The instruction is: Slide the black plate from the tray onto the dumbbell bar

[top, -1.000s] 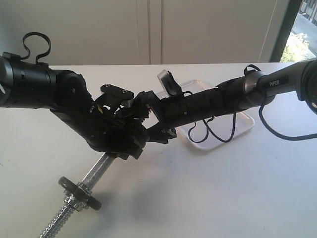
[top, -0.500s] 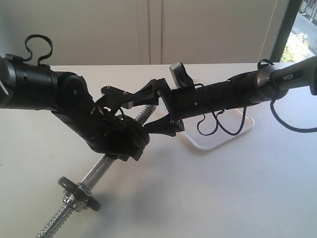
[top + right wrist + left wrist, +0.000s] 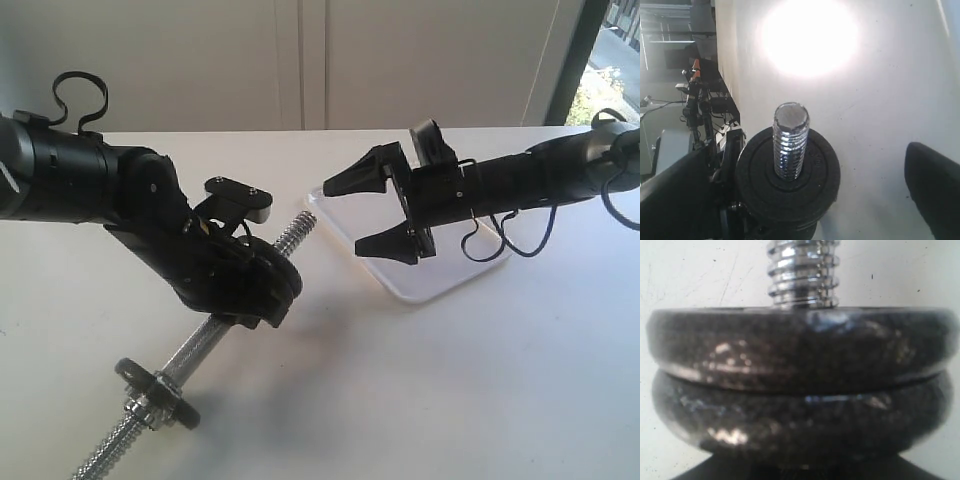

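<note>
Black plate: The black plate sat on the dumbbell bar. The bar's screw end poked up through its hole in the middle of the right wrist view. The plate was not on the tray.
Bar: It leaned from the lower left of the exterior view up toward the middle. I think it was tilted so a plate could slip down it and not fall off.
Left jaws: The left gripper was wrapped around the bar and held it up off the tabletop. The jaws were mostly hidden. They looked closed tight on the bar, since nothing else held it.
Right jaws: The right gripper hung over the tray, right of the middle. Its jaws were spread wide with nothing in them, and they were apart from the bar's tip.
Second disc: In the left wrist view a second disc sat pressed against the plate, like a stop for it.
Low disc: A grey disc sat near the bar's bottom end, by a shiny nut.
Job: It looked done.
</note>
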You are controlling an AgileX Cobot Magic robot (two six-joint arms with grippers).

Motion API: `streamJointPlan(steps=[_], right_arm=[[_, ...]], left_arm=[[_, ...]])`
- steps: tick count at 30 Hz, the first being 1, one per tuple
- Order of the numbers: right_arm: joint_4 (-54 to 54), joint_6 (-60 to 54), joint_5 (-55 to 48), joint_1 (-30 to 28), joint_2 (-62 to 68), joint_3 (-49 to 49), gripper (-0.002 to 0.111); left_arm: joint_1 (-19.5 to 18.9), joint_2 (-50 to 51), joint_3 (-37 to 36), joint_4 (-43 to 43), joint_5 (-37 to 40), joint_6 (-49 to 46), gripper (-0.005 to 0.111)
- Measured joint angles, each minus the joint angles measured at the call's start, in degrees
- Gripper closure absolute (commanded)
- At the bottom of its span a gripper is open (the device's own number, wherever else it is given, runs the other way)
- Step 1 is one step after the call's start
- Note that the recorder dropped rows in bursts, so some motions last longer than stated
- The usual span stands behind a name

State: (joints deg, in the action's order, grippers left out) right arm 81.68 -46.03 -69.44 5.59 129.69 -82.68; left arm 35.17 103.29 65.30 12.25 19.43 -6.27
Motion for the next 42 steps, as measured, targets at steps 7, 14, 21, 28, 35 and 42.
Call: streamJointPlan(steps=[7,14,21,28,35,42], right_arm=[[1.6,-0.1,0.0,-0.9,0.0,0.0,0.003],[2.0,-0.8,0.0,-0.9,0.0,0.0,0.003],[2.8,-1.2,0.0,-0.9,0.0,0.0,0.003],[3.4,-1.6,0.0,-0.9,0.0,0.0,0.003],[4.3,-1.9,0.0,-0.9,0.0,0.0,0.003],[4.3,-2.1,0.0,-0.9,0.0,0.0,0.003]], left_arm=[[0.1,3.0,0.0,0.3,-1.1,0.0,0.107],[0.1,3.0,0.0,0.3,-1.1,0.0,0.107],[0.1,3.0,0.0,0.3,-1.1,0.0,0.094],[0.1,2.4,0.5,0.4,-1.5,0.0,0.042],[0.1,1.5,1.4,0.8,-3.5,0.0,0.037],[0.1,1.5,1.4,0.9,-3.3,-0.1,0.037]])
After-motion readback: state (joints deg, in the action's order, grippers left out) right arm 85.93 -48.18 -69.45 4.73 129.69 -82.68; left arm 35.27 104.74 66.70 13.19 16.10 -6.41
